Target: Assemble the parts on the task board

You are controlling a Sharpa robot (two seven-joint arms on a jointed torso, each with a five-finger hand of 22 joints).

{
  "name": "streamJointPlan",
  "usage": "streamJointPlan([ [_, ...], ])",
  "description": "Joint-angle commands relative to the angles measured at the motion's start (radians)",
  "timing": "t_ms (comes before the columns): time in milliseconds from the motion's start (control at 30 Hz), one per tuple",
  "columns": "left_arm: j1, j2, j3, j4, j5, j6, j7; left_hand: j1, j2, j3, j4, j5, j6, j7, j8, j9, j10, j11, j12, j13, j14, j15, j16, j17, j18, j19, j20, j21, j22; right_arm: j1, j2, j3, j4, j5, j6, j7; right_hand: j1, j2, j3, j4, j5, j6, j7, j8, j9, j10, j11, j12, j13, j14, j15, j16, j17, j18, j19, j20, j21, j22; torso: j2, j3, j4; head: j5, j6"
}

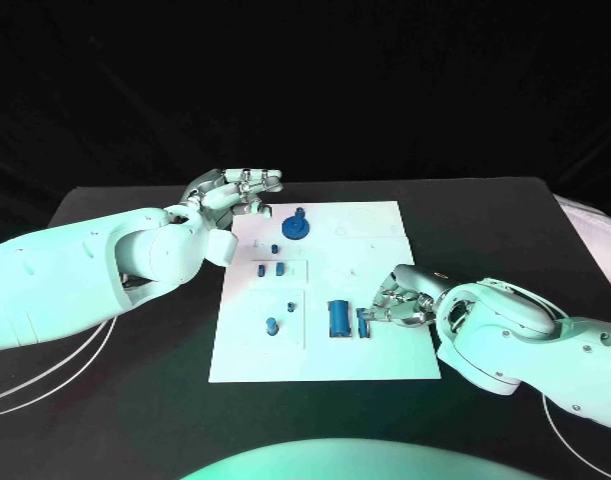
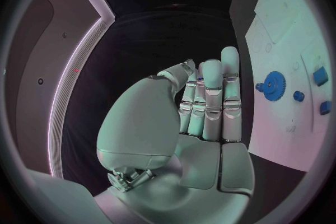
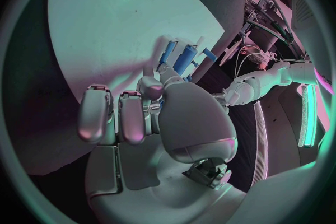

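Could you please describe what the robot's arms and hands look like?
Both arms are smooth, rounded white shells. Thin pale cables trail beneath each. The left hand and right hand are silver metal, with segmented fingers and broad, smooth palm plates.

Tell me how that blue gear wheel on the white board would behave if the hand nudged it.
The blue gear lies flat on the task board, so it would probably slide rather than roll. It looks small and rigid, likely light. Its toothed rim should give fingers some purchase.
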Motion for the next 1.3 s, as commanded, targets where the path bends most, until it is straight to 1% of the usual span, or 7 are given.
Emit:
streamJointPlan([
  [33,0.0,0.002,0.0,-0.001,-0.004,0.019,0.004,-0.002,0.008,-0.005,0.001,0.004,-0.004,0.004,0.006,-0.002,-0.007,0.002,0.006,0.001,-0.008,-0.002,-0.004,-0.001,0.012,-0.001,0.001,-0.005,-0.002,0.001,-0.013,0.002,0.006,0.03,-0.047,0.069,-0.025,-0.005,-0.012,0.009,0.025,-0.007,0.006,-0.007,-0.001,-0.005,0.003,-0.015,-0.009,0.048,-0.002,-0.008,-0.008,-0.009,-0.004,0.003,-0.004,-0.008,-0.002,-0.0007,0.0009,0.001,0.007],
  [333,-0.011,0.011,0.0,-0.029,-0.003,0.031,0.025,-0.016,0.004,-0.018,0.007,0.004,-0.009,0.006,0.007,-0.003,-0.021,0.004,0.012,0.0,-0.045,0.004,-0.036,-0.037,0.011,-0.019,0.004,-0.024,-0.012,0.08,-0.044,0.007,-0.064,0.507,-0.082,0.469,0.008,-0.008,-0.021,-0.007,0.092,-0.081,0.04,-0.054,-0.019,-0.153,0.03,-0.36,-0.236,-0.001,0.02,-0.162,-0.198,0.028,-0.109,0.02,-0.116,-0.213,-0.028,-0.0096,-0.0033,-0.004,0.041],
  [633,-0.031,0.044,0.0,-0.113,0.017,0.031,0.058,-0.025,0.002,-0.036,0.022,0.004,-0.039,0.02,0.0,-0.007,-0.056,0.032,-0.012,-0.029,-0.237,0.051,-0.377,-0.206,0.005,-0.215,0.045,-0.235,-0.151,0.141,0.02,0.008,-0.308,0.983,0.007,0.794,0.108,-0.01,0.046,-0.067,0.014,-0.173,0.116,-0.097,-0.06,-0.291,0.112,-0.696,-0.61,-0.227,0.102,-0.86,-0.758,0.088,-0.347,0.094,-0.629,-0.734,-0.074,-0.0283,-0.0048,-0.015,0.093],
  [1033,-0.044,0.105,0.0,-0.247,0.043,-0.035,0.119,-0.014,0.005,-0.043,0.026,0.006,-0.062,0.014,-0.047,-0.009,-0.072,0.074,-0.155,-0.038,-0.282,0.135,-0.803,-0.417,0.014,-0.374,0.151,-0.511,-0.44,0.151,0.153,0.023,-0.599,1.234,0.116,0.938,0.09,-0.018,0.187,-0.163,-0.01,-0.191,0.119,-0.098,-0.164,-0.272,0.152,-0.824,-0.984,-0.323,0.177,-1.261,-1.049,0.089,-0.365,0.169,-1.021,-0.991,-0.107,-0.029,-0.0032,-0.011,0.147],
  [1233,-0.045,0.123,0.0,-0.262,0.046,-0.046,0.131,-0.016,0.01,-0.051,0.028,0.006,-0.062,0.014,-0.051,-0.009,-0.076,0.078,-0.163,-0.038,-0.274,0.139,-0.835,-0.435,0.014,-0.384,0.157,-0.521,-0.474,0.152,0.172,0.026,-0.64,1.249,0.127,0.951,0.062,-0.014,0.203,-0.189,-0.008,-0.185,0.124,-0.098,-0.189,-0.266,0.153,-0.825,-1.039,-0.301,0.176,-1.289,-1.096,0.085,-0.33,0.172,-1.071,-1.027,-0.109,-0.0266,0.0038,-0.011,0.157],
  [1267,-0.044,0.117,-0.001,-0.258,0.032,-0.025,0.087,-0.428,0.034,-0.162,-0.012,-0.096,-0.366,-0.036,-0.119,-0.075,-0.397,0.027,-0.227,-0.1,-0.571,0.092,-0.879,-0.468,-0.051,-0.63,0.076,-0.585,-0.586,0.151,0.166,0.025,-0.631,1.188,0.075,0.894,-0.34,0.005,0.13,-0.159,-0.046,-0.478,0.066,-0.161,-0.231,-0.604,0.112,-0.894,-1.127,-0.654,0.079,-1.356,-1.139,0.02,-0.645,0.114,-1.16,-1.123,-0.104,-0.0285,-0.0008,-0.013,0.151],
  [1300,-0.045,0.116,0.0,-0.256,0.032,-0.027,0.088,-0.439,0.108,-0.168,-0.012,-0.096,-0.374,-0.039,-0.119,-0.075,-0.406,0.027,-0.227,-0.1,-0.578,0.093,-0.882,-0.47,-0.051,-0.639,0.075,-0.585,-0.592,0.151,0.166,0.025,-0.629,1.188,0.073,0.894,-0.361,0.005,0.13,-0.159,-0.047,-0.489,0.066,-0.161,-0.235,-0.613,0.111,-0.894,-1.127,-0.663,0.079,-1.356,-1.145,0.019,-0.65,0.111,-1.168,-1.123,-0.105,-0.0283,0.0,-0.013,0.152],
])
